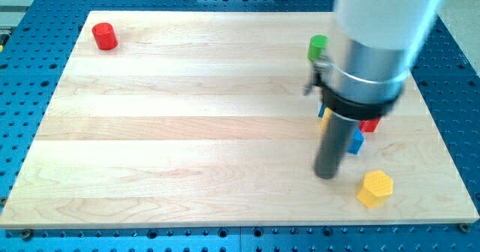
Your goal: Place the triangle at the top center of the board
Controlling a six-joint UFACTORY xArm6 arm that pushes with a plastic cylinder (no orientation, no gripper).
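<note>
My tip (326, 175) rests on the wooden board (187, 132) at the lower right. Just above it, mostly hidden behind the rod and arm, is a cluster of blocks: a blue block (356, 142) to the rod's right, a red block (370, 124) above that, and a sliver of a yellow block (325, 122) at the rod's left. Their shapes cannot be made out, so I cannot tell which one is the triangle. The tip is apart from the blue block, below and left of it.
A yellow hexagonal block (375, 188) lies right of the tip near the board's bottom edge. A green block (318, 48) stands at the upper right beside the arm. A red cylinder-like block (105, 36) sits at the top left corner.
</note>
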